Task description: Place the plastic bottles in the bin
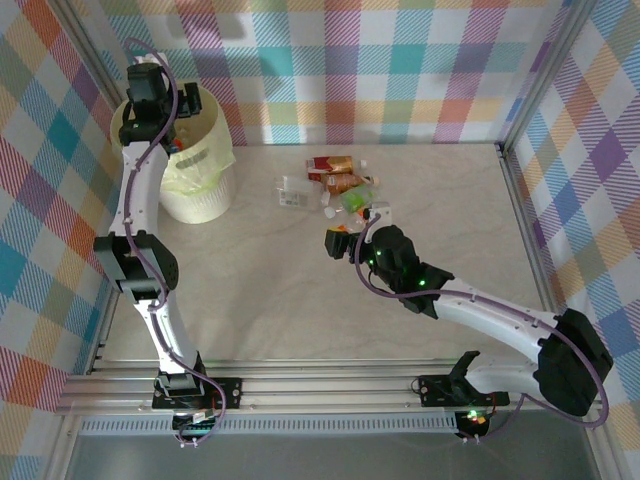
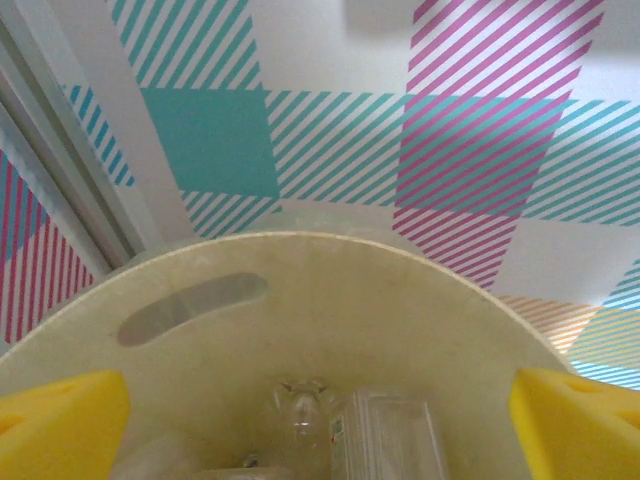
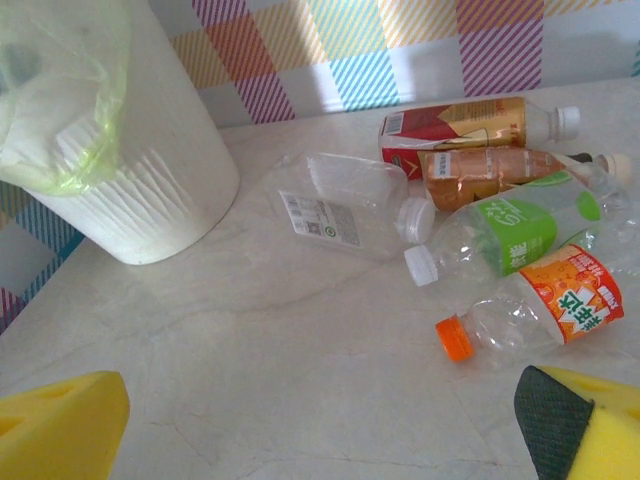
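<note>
A: Where is the left gripper (image 2: 320, 425)?

B: It hangs over the bin (image 1: 202, 200), which stands at the far left of the table (image 1: 300, 320). Its yellow pads (image 2: 60, 425) are spread wide, with nothing between them.

A: What lies under it?

B: The left wrist view looks down into the bin. There is a slot (image 2: 190, 308) in the far wall, and two clear bottles (image 2: 390, 435) lie side by side at the bottom.

A: And the right gripper (image 3: 320, 445)?

B: Its jaws are spread wide too, and it holds nothing. It hovers well above bare table, on the near side of the loose bottles (image 1: 335, 182).

A: Where exactly are those?

B: They are in a cluster toward the far middle of the table, to the right of the bin and apart from it. At least five lie on their sides. One is a clear bottle (image 3: 350, 205) with a white cap, nearest the bin. Beyond it are a red and gold bottle (image 3: 455, 125) and a brown bottle (image 3: 490, 165). A green-label bottle (image 3: 510, 230) lies nearer the gripper. An orange-cap bottle (image 3: 540, 310) is nearest of all.

A: Anything else on the bin?

B: A yellow-green liner (image 3: 60, 100) is bunched over its rim.
</note>
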